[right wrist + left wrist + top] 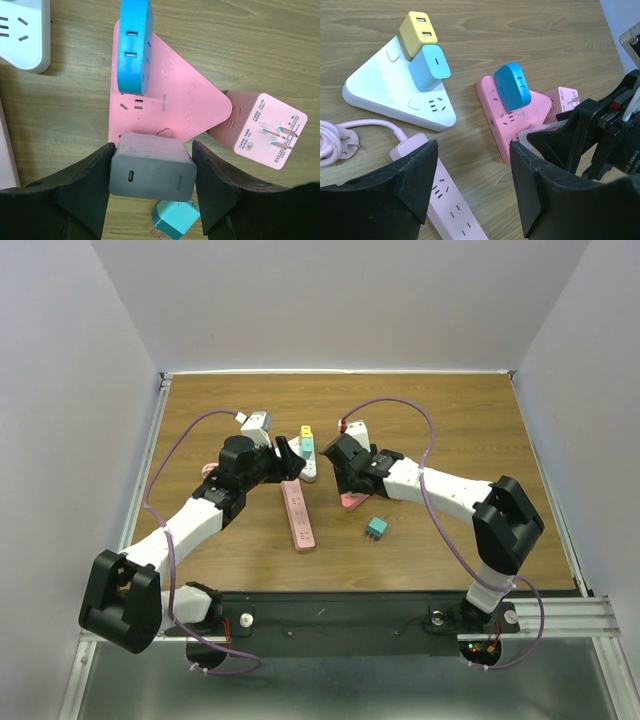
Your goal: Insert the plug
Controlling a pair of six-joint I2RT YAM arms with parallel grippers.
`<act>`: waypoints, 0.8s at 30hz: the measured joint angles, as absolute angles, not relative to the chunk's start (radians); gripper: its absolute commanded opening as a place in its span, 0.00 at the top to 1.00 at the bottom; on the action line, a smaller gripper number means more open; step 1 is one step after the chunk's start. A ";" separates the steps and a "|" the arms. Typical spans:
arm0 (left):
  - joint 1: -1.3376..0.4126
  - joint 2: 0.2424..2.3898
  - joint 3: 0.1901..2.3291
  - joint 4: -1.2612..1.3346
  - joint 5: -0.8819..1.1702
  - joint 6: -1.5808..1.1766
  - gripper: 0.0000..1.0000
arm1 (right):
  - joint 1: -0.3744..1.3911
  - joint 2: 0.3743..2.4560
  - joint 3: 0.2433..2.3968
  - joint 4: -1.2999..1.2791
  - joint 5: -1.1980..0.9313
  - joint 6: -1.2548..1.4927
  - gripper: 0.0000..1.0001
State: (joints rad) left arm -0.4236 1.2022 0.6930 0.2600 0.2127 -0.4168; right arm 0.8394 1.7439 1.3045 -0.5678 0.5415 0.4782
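Top view: left fingers (291, 461) sit just beside the white triangle (308, 464), over the far end of the pink strip (298, 515); right fingers (347, 472) are down over the pink triangle (352, 502); a teal plug (376, 528) lies loose on the bench (450, 420), near that triangle.

Left wrist: left fingers (415, 185) released, spread wide with nothing between them; beyond them the white triangle (380, 90) carries a yellow charger (417, 32) and a pale blue charger (430, 67), side by side; the pink triangle (497, 107) carries a blue adapter (512, 85); a pink cube (565, 100) lies just beside it; the pink strip (450, 200) runs under the fingers.

Right wrist: right fingers (80, 195) grasp the grey plug (152, 172) by its two sides, USB port towards the camera; the plug stands at the near edge of the pink triangle (190, 100), in line with the blue adapter (134, 50) (whether its prongs are seated cannot be told); pink cube (265, 132) lies prongs-up at the triangle's right corner; teal plug (175, 220) is nearer the camera.
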 measured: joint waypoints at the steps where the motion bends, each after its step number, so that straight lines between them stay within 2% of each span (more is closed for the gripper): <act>1: -0.424 1.202 0.693 0.260 0.213 -0.417 0.31 | 0.839 1.744 1.304 -0.568 0.541 0.476 1.00; 24: -0.424 1.202 0.679 0.269 0.214 -0.416 0.31 | 0.908 1.763 1.280 -0.524 0.640 0.414 1.00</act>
State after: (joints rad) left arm -0.4236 1.2022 0.6792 0.2691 0.2138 -0.4160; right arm 0.9077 1.7634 1.2800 -0.5236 0.6399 0.4145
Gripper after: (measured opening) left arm 0.694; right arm 0.644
